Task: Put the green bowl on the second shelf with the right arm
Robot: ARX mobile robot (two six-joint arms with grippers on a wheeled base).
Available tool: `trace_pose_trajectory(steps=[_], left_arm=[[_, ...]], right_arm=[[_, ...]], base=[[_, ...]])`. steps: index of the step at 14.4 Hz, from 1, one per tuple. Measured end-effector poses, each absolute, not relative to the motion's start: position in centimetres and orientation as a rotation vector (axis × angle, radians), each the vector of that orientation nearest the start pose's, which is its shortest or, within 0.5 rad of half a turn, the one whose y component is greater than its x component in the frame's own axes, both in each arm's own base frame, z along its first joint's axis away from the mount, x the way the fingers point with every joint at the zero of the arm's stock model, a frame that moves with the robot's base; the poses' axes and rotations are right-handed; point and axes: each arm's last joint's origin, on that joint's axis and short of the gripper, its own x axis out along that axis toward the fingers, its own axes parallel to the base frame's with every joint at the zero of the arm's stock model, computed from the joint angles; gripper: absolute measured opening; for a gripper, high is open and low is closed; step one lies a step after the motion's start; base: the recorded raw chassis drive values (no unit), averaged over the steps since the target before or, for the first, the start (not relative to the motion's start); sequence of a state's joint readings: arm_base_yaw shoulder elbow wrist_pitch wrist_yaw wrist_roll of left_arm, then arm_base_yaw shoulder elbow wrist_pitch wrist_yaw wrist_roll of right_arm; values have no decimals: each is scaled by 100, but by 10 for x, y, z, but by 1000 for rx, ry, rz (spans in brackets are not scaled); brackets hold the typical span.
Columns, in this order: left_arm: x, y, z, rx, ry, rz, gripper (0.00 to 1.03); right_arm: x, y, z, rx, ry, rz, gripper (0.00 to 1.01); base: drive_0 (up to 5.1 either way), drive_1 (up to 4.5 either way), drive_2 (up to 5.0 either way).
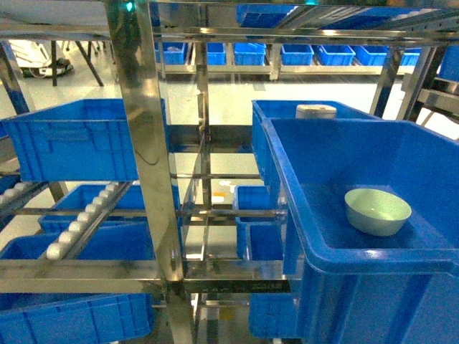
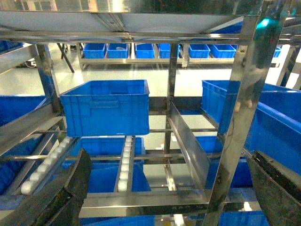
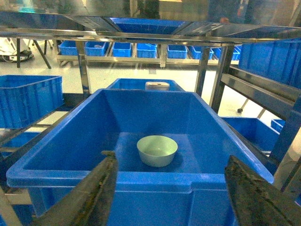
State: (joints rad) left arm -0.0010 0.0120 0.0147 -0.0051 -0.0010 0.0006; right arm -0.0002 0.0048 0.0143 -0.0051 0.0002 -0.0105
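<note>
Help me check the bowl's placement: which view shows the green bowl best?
The right wrist view: the green bowl sits upright, centred and unobstructed on the floor of the blue bin. The head view shows it off to the right, from above. The left wrist view misses it.

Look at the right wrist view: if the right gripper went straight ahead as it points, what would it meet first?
Probably the near wall of the blue bin. The open right gripper points at it, with the green bowl beyond; depth is uncertain.
</note>
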Motion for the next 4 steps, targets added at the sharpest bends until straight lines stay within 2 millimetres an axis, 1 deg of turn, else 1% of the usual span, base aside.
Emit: trace_pose_trajectory(steps=[2,3,4], left_arm=[[98,0,167,1,2,0,98],[98,0,167,1,2,0,98],[98,0,167,1,2,0,98]], right_arm=[[97,0,168,-10,-4,0,92],[97,0,168,-9,-4,0,100],[97,0,168,-9,-5,0,97]], base=[[0,0,0],[0,0,0],[0,0,0]])
